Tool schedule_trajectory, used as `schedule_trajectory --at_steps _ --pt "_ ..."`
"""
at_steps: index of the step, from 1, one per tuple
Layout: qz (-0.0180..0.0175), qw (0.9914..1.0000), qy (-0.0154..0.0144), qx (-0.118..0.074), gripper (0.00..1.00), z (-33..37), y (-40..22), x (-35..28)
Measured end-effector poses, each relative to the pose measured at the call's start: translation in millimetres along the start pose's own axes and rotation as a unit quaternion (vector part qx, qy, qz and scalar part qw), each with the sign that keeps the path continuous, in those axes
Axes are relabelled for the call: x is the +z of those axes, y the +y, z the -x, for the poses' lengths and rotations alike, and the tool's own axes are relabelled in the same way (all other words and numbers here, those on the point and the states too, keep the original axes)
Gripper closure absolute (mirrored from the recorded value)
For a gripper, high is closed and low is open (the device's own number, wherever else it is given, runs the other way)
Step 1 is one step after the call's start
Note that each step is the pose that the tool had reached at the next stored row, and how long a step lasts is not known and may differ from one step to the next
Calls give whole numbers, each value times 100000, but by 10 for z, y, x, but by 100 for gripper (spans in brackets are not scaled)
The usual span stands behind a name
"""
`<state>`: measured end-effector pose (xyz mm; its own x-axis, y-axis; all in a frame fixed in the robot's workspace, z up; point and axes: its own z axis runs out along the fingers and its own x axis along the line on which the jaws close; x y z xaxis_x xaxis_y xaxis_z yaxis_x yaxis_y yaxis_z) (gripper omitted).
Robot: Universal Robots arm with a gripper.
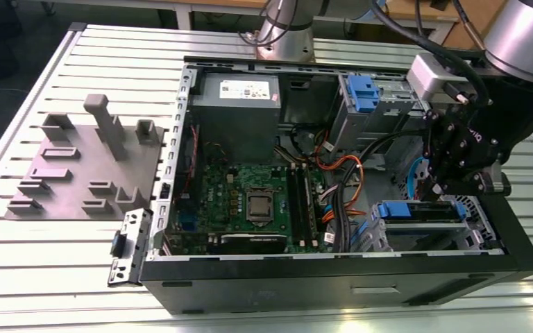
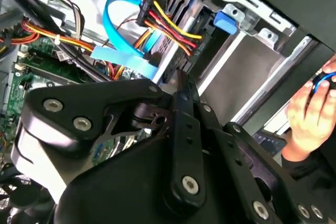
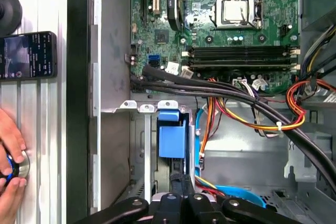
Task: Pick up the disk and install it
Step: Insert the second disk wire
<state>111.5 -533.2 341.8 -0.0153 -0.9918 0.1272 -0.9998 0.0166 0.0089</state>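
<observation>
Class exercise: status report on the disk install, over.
Gripper low over drive bay. Disk appears seated in bay. Blue cable loops close by; a hand outside the case.

Hand [image 3: 10, 166] cut by frame edge, gripper [image 3: 181, 195] tips hidden, phone [image 3: 29, 55] partly cropped.

Power supply sticker [image 1: 245, 89]: print is seen on the white label, but no word or number can be made out.
Phone screen [image 3: 29, 55]: lit, its content possibly small text, not readable.
Motherboard [image 3: 220, 24]: white markings are carried, "DELL" legible.
Readable text: "DELL" can be read.
</observation>
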Motion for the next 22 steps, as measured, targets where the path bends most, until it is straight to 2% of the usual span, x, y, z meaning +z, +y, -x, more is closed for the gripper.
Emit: schedule_trajectory --at_steps 14,19,22 --pt "76 100000 -12 -25 89 128 6 -333" --pt "139 100000 -5 -31 89 234 4 -360" --pt "273 100000 0 -51 89 242 -6 -361"
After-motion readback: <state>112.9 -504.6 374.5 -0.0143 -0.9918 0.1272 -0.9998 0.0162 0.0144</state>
